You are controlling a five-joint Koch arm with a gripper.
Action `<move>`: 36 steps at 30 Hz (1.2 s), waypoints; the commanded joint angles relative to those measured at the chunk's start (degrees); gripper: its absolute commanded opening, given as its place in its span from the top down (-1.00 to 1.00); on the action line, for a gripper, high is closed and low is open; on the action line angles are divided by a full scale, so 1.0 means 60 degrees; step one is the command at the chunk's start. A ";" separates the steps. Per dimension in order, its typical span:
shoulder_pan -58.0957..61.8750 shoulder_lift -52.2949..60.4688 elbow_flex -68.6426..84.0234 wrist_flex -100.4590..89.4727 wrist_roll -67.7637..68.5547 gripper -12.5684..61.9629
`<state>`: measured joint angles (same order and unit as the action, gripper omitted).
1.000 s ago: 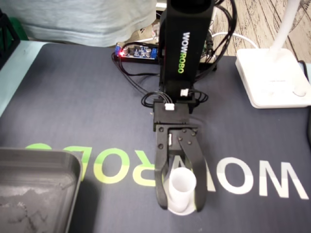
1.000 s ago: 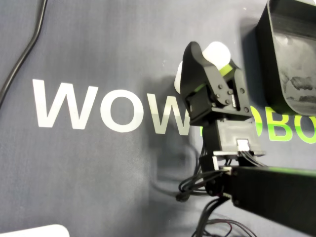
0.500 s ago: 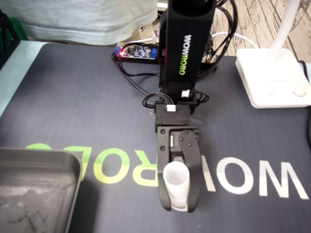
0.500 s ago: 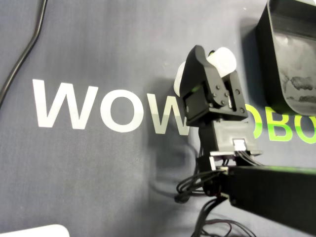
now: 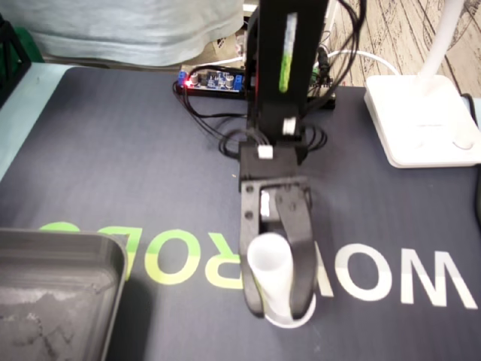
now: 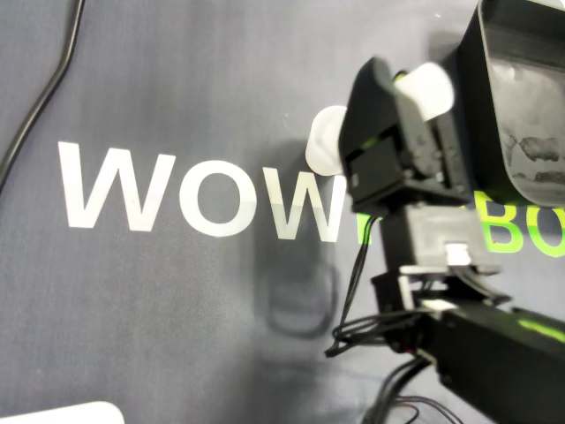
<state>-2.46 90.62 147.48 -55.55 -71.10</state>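
A white plastic cup (image 5: 268, 277) stands over the WOWROBO lettering of the dark mat (image 5: 113, 150) in the fixed view. My gripper (image 5: 279, 308) is shut on the cup, one black finger against each side. In the overhead view the cup's rim (image 6: 428, 88) pokes out past the gripper (image 6: 410, 93), close to the tray wall. A white round end (image 6: 325, 150) shows left of the fingers; the same shows below the fingertips in the fixed view. I cannot tell whether it touches the mat.
A dark grey tray (image 5: 60, 256) sits at the lower left of the fixed view and at the top right of the overhead view (image 6: 494, 88). A white lamp base (image 5: 421, 120), a circuit board (image 5: 214, 80) and cables lie behind the arm. A black cable (image 6: 44, 88) crosses the mat.
The jaws closed from partly open onto the cup. The arm then rose toward the overhead camera, and the cup's rim shifted toward the tray.
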 commanded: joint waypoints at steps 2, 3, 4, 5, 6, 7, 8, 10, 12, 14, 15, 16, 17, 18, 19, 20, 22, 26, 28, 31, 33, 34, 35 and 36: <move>0.0293 0.1626 -0.1084 0.2139 0.1025 0.65; 0.0425 0.1875 -0.1377 0.2754 0.1318 0.65; 0.0542 0.2065 -0.1729 0.3267 0.1626 0.65; 0.0762 0.2241 -0.2183 0.3882 0.2065 0.65; 0.0923 0.2271 -0.2534 0.4248 0.2388 0.65; 0.1172 0.2271 -0.3032 0.4614 0.2886 0.65; 0.1362 0.2256 -0.3384 0.4893 0.3267 0.65; 0.1802 0.2197 -0.4131 0.5449 0.4028 0.65; 0.2329 0.1860 -0.5098 0.6196 0.4951 0.65; 0.2856 0.1450 -0.5991 0.6855 0.5742 0.65; 0.3179 0.1128 -0.6621 0.7280 0.6328 0.65; 0.3501 0.0820 -0.7310 0.7837 0.7090 0.65; 0.3735 0.0586 -0.7852 0.8364 0.7676 0.65; 0.3940 0.0308 -0.8423 0.8862 0.8276 0.65; 0.4204 -0.0073 -0.9111 0.9287 0.9141 0.65; 0.4409 -0.0366 -0.9492 0.9390 0.9814 0.65; 0.4834 -0.1025 -1.0181 0.9404 1.1323 0.65; 0.5391 -0.2080 -1.0957 0.9390 1.4268 0.65; 0.5552 -0.2446 -1.1133 0.9331 1.5381 0.65; 0.5757 -0.2959 -1.1323 0.9111 1.7329 0.65; 0.5889 -0.3311 -1.1323 0.8804 1.8838 0.65; 0.5903 -0.3457 -1.1323 0.8774 1.9336 0.65; 0.5933 -0.3604 -1.1323 0.8599 1.9673 0.65; 0.5977 -0.3809 -1.1323 0.8306 2.0229 0.65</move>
<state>33.22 64.78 84.20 -1.93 52.12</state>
